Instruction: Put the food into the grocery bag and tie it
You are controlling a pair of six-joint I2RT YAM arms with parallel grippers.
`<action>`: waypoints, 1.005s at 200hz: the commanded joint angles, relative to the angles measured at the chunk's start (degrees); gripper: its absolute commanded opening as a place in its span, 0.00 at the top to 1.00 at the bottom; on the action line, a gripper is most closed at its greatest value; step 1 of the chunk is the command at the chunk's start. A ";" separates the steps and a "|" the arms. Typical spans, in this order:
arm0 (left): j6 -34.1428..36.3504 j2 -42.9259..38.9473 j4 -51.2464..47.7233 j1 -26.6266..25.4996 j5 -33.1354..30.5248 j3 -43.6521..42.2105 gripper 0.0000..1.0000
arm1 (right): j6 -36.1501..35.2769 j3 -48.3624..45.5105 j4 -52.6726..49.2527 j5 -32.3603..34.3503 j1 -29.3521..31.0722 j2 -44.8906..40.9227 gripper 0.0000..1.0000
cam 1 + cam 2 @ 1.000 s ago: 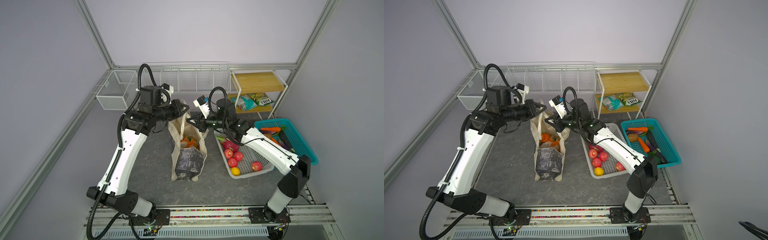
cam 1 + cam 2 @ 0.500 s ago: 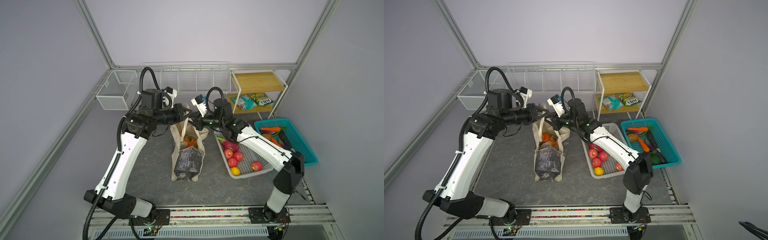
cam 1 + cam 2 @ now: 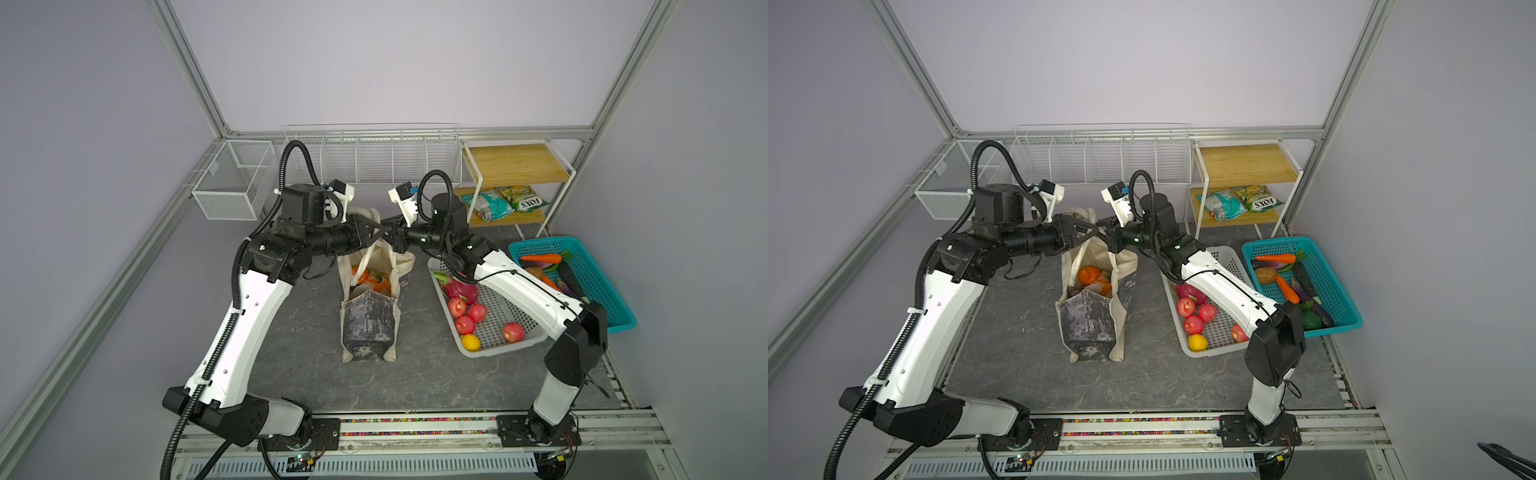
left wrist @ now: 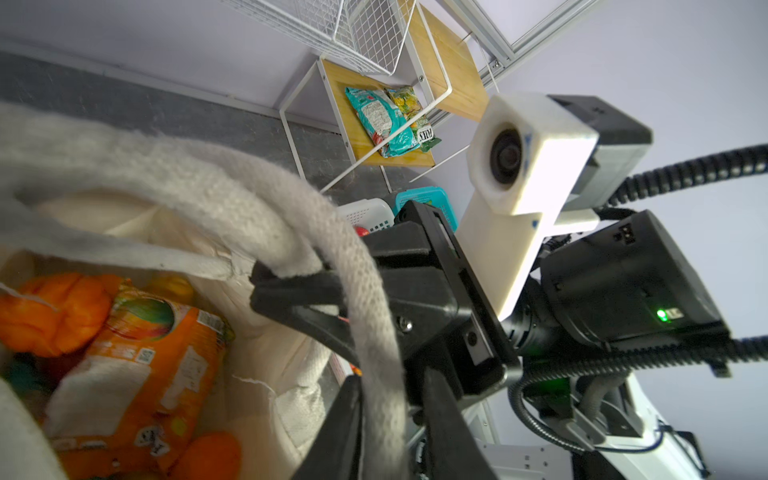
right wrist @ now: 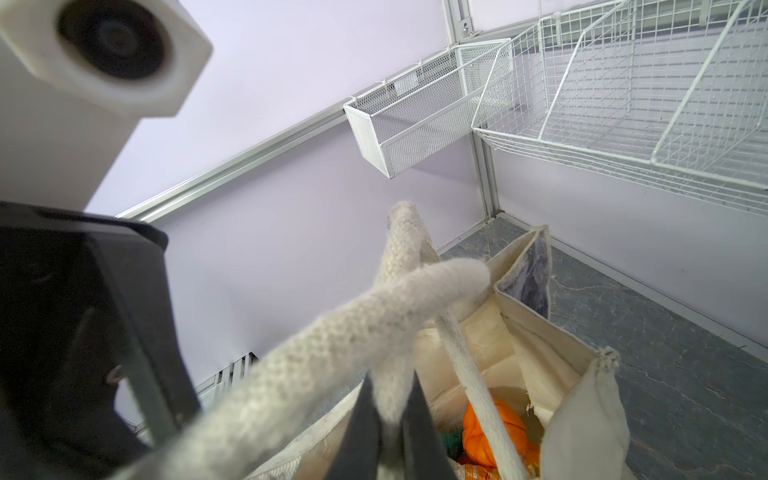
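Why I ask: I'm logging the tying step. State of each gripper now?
Left gripper: slightly open around a bag handle.
Right gripper: shut on the crossing handle.

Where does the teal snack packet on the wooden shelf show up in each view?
Top view: teal snack packet on the wooden shelf, lower board, back right.
Top view: teal snack packet, same spot.
Left wrist: teal snack packet on that shelf.
Right wrist: not in it.
Shared landmark: grocery bag, in all four.
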 commanded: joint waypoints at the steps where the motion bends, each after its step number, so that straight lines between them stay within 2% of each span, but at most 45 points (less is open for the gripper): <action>1: 0.60 -1.60 0.39 -0.36 -0.46 -0.58 0.61 | 1.16 1.16 4.69 0.44 -0.55 0.14 0.93; 11: 0.34 -1.96 1.21 -0.40 -0.76 -0.87 0.52 | 1.32 0.78 5.03 0.44 -0.57 -0.07 0.93; 32: -0.56 -2.66 2.73 -0.35 -1.24 -1.48 0.41 | 1.64 0.12 5.62 0.35 -0.57 -0.48 0.93; 63: -1.76 -4.15 4.52 -0.41 -2.98 -2.28 0.34 | 1.86 -0.51 5.97 0.18 -0.46 -0.96 0.93; 104: -4.98 -7.49 7.79 -0.13 -8.98 -2.92 0.27 | 2.03 -1.62 6.39 0.27 -0.27 -1.92 0.93; 133: -8.42 -9.87 8.69 1.23 -13.42 -2.91 0.26 | 1.94 -2.60 6.44 0.44 -0.21 -2.74 0.93; 152: -12.85 -10.93 8.16 4.93 -14.87 -3.69 0.44 | 1.77 -3.19 6.49 0.53 -0.13 -3.15 0.93; 167: -17.54 -10.94 9.01 9.04 -12.23 -6.05 0.49 | 1.64 -3.55 6.49 0.53 0.02 -3.58 0.93; 183: -20.10 -10.35 11.63 10.14 -10.94 -8.26 0.49 | 1.36 -3.68 6.32 0.51 0.06 -3.85 0.93; 201: -23.64 -8.81 15.51 10.14 -9.33 -9.86 0.42 | 1.09 -3.68 5.97 0.35 0.15 -4.15 0.93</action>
